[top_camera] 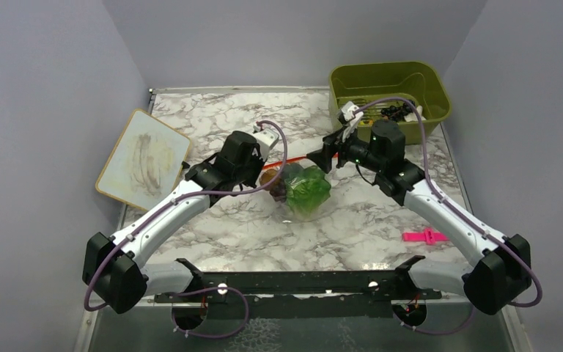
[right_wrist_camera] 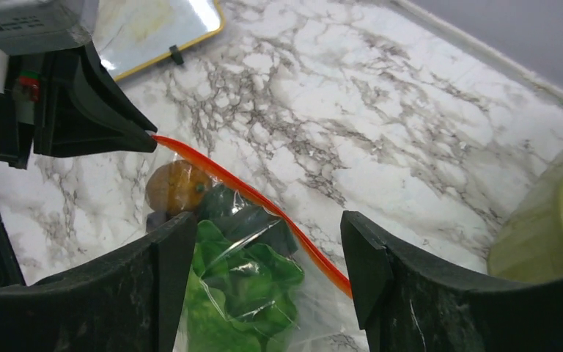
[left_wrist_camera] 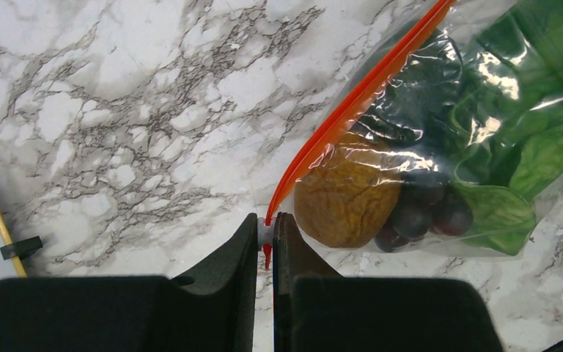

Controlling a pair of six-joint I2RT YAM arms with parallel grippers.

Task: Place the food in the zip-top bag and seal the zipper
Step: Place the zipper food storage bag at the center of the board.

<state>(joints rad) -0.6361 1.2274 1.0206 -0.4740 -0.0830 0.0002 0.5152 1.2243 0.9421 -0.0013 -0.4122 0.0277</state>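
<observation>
The clear zip-top bag (top_camera: 304,192) lies mid-table, holding the green lettuce (left_wrist_camera: 542,147), purple grapes (left_wrist_camera: 425,213), an orange-brown piece (left_wrist_camera: 344,202) and a dark green piece (left_wrist_camera: 410,95). Its orange-red zipper (left_wrist_camera: 352,103) runs along the far edge. My left gripper (left_wrist_camera: 266,233) is shut on the zipper's left end, with a small white bit pinched between the jaws. My right gripper (right_wrist_camera: 264,271) is open above the bag's right part. The lettuce (right_wrist_camera: 242,293) lies between its fingers, and the zipper (right_wrist_camera: 264,198) passes close to the right finger (right_wrist_camera: 381,279). The grey fish is out of view.
An olive-green bin (top_camera: 388,73) stands at the back right, close to the right arm. A small whiteboard (top_camera: 141,158) lies at the left. A pink clip (top_camera: 425,236) lies at the front right, beside the right arm.
</observation>
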